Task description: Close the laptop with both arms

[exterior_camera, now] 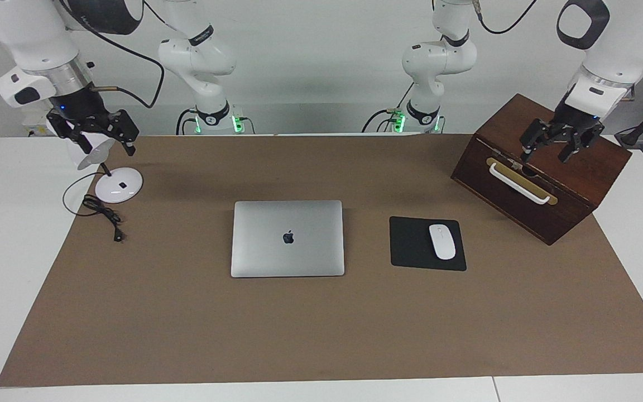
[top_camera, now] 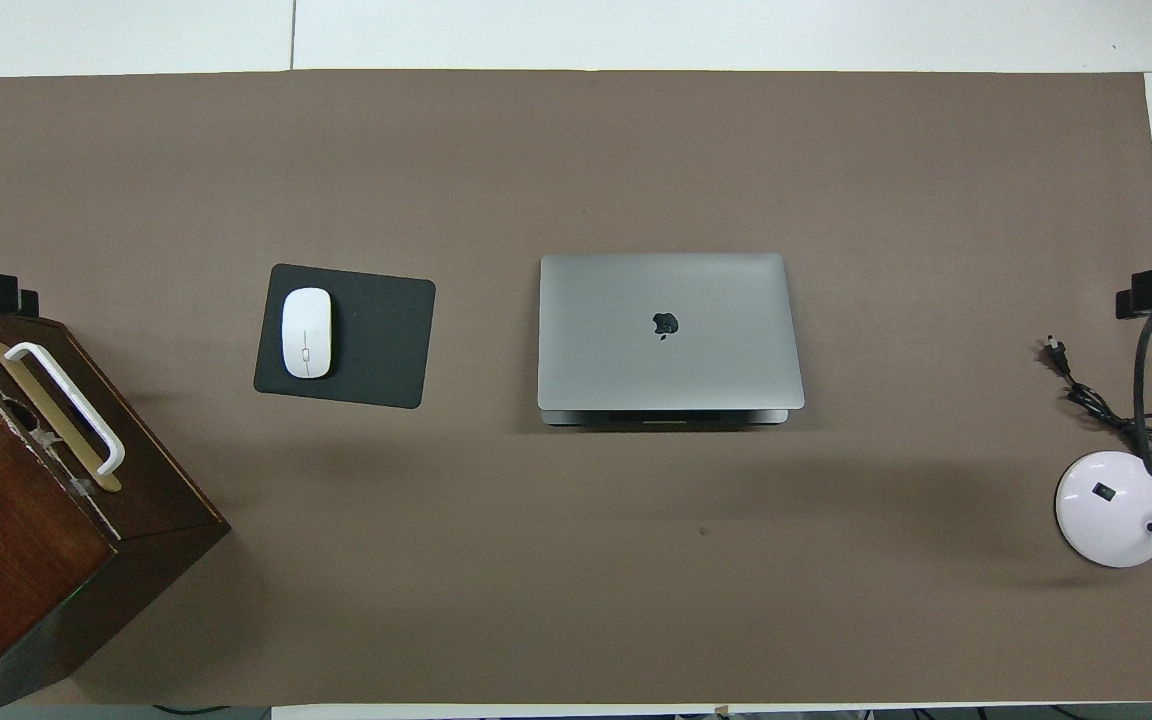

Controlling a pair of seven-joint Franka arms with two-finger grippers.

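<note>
I see bright, even light from above; soft shadows fall on the brown mat (exterior_camera: pixel 187 324) beside the laptop (exterior_camera: pixel 287 239) and wooden box (exterior_camera: pixel 545 184). Both views are sharp, no glare.

The wooden box (top_camera: pixel 26 520) and lamp (top_camera: pixel 1116 505) are cut off by the overhead view's edges.
</note>
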